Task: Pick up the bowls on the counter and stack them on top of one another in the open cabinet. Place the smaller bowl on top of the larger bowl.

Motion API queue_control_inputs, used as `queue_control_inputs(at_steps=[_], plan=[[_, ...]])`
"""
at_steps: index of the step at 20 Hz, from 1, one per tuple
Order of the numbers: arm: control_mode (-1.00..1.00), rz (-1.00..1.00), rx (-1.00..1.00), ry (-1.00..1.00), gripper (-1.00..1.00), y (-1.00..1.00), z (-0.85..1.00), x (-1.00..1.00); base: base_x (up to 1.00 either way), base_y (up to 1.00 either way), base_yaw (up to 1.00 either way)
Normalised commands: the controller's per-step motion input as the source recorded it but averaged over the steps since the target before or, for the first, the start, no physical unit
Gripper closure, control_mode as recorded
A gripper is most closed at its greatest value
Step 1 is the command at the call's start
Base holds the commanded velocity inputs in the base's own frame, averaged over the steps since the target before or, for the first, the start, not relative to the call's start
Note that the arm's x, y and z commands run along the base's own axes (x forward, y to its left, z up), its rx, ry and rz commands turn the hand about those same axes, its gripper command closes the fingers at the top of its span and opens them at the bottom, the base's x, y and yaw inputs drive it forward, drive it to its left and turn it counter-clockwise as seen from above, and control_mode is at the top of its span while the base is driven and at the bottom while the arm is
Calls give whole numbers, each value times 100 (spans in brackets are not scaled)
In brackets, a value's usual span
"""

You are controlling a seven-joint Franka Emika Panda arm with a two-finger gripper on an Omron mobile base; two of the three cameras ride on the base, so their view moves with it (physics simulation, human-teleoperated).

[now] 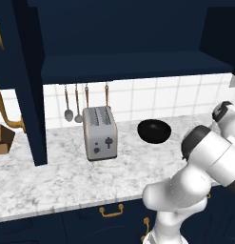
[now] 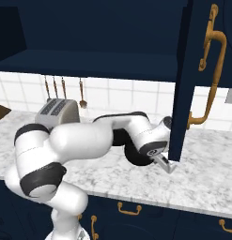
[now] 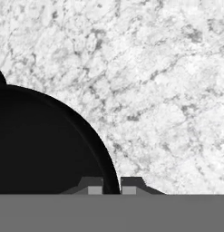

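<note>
Gripper fingertips sit at the bottom centre of the hand view, one on each side of a black bowl rim, close together with the rim edge in the narrow gap; whether the pads already press the rim cannot be told. That bowl occupies the lower left of the hand view, resting on the counter, so its body lies to the left of the gripper and its rim runs up through the finger gap. Which of the two bowls this is cannot be told from this close view. In the left base view a black bowl stands on the marble at centre right, just right of the toaster. Above, the open cabinet spans the upper frame, its shelf dark. In the right base view the gripper sits low at centre right, beside the cabinet door. Utensils hang on the tiled wall.
</note>
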Motion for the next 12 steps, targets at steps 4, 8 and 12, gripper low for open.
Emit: queue_control_inputs(at_steps=[4,8,12], plan=[[-100,-4,0,0,100,63,60,23,0,0,0],[-100,-3,0,1,100,65,52,29,0,0,0],[-100,-1,0,5,100,60,33,41,0,0,0]])
